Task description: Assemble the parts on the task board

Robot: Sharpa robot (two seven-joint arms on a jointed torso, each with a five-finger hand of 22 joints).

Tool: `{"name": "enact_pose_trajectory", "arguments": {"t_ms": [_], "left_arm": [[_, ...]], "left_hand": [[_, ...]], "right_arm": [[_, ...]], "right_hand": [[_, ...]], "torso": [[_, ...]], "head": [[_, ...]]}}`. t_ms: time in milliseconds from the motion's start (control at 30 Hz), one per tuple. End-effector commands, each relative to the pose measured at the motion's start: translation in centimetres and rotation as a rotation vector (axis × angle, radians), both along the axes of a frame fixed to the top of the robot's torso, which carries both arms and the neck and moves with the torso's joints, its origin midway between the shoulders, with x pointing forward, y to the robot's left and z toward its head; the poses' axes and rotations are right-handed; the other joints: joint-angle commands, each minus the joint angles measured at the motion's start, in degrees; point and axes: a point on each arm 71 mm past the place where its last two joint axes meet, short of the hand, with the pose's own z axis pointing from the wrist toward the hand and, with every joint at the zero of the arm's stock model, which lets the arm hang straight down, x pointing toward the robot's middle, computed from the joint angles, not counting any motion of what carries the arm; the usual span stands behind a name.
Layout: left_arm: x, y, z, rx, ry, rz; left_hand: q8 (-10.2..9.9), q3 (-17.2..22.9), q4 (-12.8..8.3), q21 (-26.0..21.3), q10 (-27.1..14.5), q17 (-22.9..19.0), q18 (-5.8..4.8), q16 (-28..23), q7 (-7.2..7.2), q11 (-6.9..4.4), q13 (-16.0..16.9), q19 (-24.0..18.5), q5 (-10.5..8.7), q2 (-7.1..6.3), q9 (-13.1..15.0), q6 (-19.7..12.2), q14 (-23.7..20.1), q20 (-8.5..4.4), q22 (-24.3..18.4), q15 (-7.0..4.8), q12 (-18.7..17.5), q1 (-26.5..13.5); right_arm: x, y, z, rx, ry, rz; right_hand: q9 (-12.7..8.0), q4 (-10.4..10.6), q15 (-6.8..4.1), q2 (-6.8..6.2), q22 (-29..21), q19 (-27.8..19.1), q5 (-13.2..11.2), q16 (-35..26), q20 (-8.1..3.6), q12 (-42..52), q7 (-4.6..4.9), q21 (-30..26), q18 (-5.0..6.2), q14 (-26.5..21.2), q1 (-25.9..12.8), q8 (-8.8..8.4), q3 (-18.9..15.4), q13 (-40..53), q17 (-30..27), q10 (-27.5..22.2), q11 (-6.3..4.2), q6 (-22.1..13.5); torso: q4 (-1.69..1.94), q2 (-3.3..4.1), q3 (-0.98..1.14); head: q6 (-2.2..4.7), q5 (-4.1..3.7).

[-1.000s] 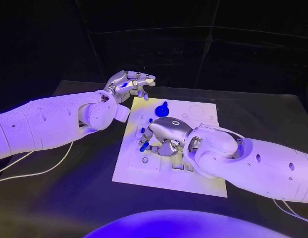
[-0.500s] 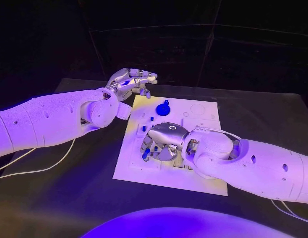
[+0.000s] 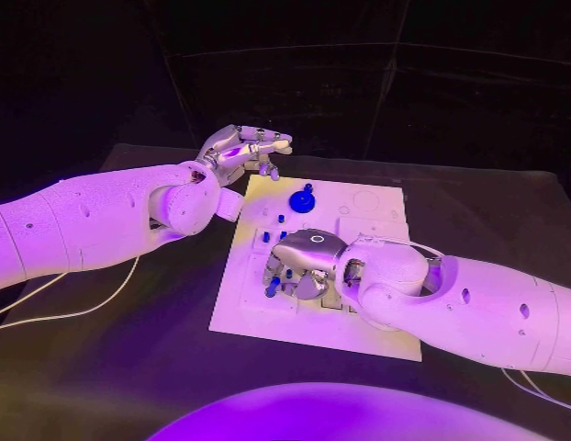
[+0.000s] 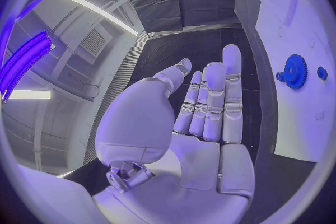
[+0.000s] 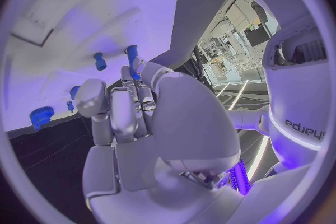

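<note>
Blue part [image 5: 131, 61] pinched in right hand [image 3: 307, 262] fingers [image 5: 120, 115], over task board [image 3: 378, 326]

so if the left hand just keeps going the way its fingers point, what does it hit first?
Probably nothing. The left hand is open and off the far left corner of the board, with its fingers pointing along the far edge over bare table. The blue gear lies off to one side. Depth is unclear.
</note>
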Motion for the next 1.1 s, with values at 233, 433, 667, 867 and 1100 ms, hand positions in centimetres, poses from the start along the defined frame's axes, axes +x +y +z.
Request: {"name": "enact_pose_trajectory", "arguments": {"t_ms": [233, 433, 667, 867, 1100], "left_arm": [[0.0, 0.0, 0.1, -0.009, -0.003, -0.009], [0.0, 0.0, 0.1, -0.009, -0.002, -0.01], [0.0, 0.0, 0.1, -0.009, -0.002, -0.009], [0.0, 0.0, 0.1, -0.009, -0.001, -0.008], [0.0, 0.1, 0.1, -0.009, 0.0, -0.01]], "left_hand": [[0.3, -0.4, 0.0, -0.1, -0.4, -0.1, 0.76, -0.3, -0.06, -0.07, 0.1, -0.2, 0.02, 0.14, -0.1, -0.4, -0.5, 0.33, 0.0, 0.04, 0.2, 0.3], [0.3, -0.4, 0.0, -0.1, -0.4, -0.1, 0.76, -0.3, -0.06, -0.07, 0.1, -0.2, 0.02, 0.14, -0.1, -0.4, -0.5, 0.33, 0.0, 0.04, 0.2, 0.3], [0.3, -0.4, 0.0, -0.1, -0.4, -0.1, 0.76, -0.3, -0.06, -0.07, 0.1, -0.2, 0.02, 0.14, -0.1, -0.4, -0.5, 0.33, 0.0, 0.04, 0.2, 0.3], [0.3, -0.4, 0.0, -0.1, -0.4, -0.1, 0.76, -0.3, -0.06, -0.07, 0.1, -0.2, 0.02, 0.14, -0.1, -0.4, -0.5, 0.33, 0.0, 0.04, 0.2, 0.3], [0.3, -0.4, 0.0, -0.1, -0.4, -0.1, 0.76, -0.3, -0.06, -0.07, 0.1, -0.2, 0.02, 0.14, -0.1, -0.4, -0.5, 0.33, 0.0, 0.04, 0.2, 0.3]], "right_arm": [[0.0, 0.4, 0.0, -0.051, -0.071, -0.008], [-0.4, 0.9, 0.1, -0.076, -0.097, 0.016], [-0.7, 1.2, 0.0, -0.085, -0.101, 0.034], [-0.8, 1.2, 0.2, -0.052, -0.102, 0.033], [-0.8, 1.3, 0.5, 0.003, -0.092, 0.03]], "right_hand": [[0.0, 0.1, 0.33, 0.63, 0.0, -0.2, 0.2, 0.2, 0.27, 0.1, 0.15, 0.1, -0.85, 1.5, -0.2, -0.03, 0.3, 0.1, -0.1, 1.4, -1.0, -0.2], [0.0, 0.0, 0.35, 0.42, -0.1, -0.3, 0.2, 0.2, 0.32, 0.0, 0.13, 0.1, -0.82, 1.5, -0.7, -0.06, 0.2, 0.1, -0.1, 1.4, -1.01, -0.2], [-0.2, 0.1, 0.6, -0.59, -0.6, -0.7, 1.2, 0.1, 0.56, -0.7, 0.31, -0.3, -0.73, 1.4, -2.9, -0.51, -0.8, -0.1, -0.5, 0.3, -0.75, -1.1], [-0.7, 1.2, 1.31, -2.79, -1.5, -1.2, 3.5, 0.1, 1.18, -0.8, 0.7, -1.0, -0.6, 1.3, -6.2, -0.77, -3.0, -0.4, -0.7, -3.6, 0.04, -4.8], [-0.6, 1.9, 2.19, -4.04, -5.5, -3.7, 3.8, -2.0, 2.1, -0.5, 1.48, -3.8, 0.18, 0.3, -7.9, -0.61, -7.4, -0.3, -4.0, -9.3, 1.12, -8.8]], "torso": [[0.0, 0.03, -0.02], [0.03, 0.0, 0.0], [-0.01, 0.0, -0.02], [-0.02, -0.03, -0.03], [0.06, -0.02, -0.05]], "head": [[-0.15, 0.1], [-0.26, 0.09], [-0.35, 0.09], [-0.37, 0.02], [-0.33, -0.04]]}}
